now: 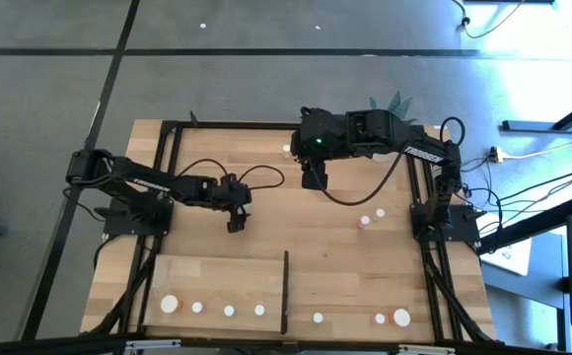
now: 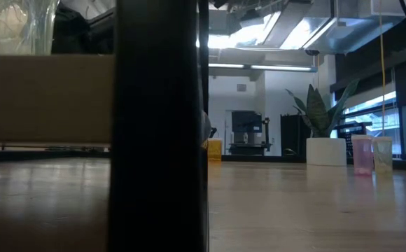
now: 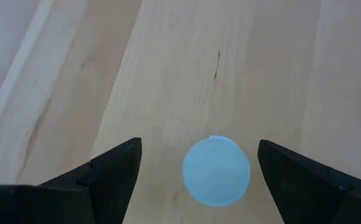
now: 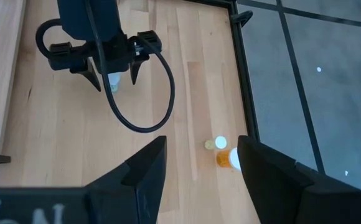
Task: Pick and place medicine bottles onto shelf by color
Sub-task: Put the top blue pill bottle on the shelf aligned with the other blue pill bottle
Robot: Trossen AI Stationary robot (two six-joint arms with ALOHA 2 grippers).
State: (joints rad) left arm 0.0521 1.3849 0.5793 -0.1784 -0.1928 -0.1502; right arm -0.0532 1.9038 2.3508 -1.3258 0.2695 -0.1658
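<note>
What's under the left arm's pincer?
A small bottle with a round white cap stands between the open left pincer's fingers, on the wooden table. The cap hides its body.

Both arms were matte black, built of blocky jointed segments. A loose black cable looped from the left arm to its gripper. Another drooped from the right arm, where a small green light glowed. Each gripper ended in two dark, wedge-shaped fingers.
</note>
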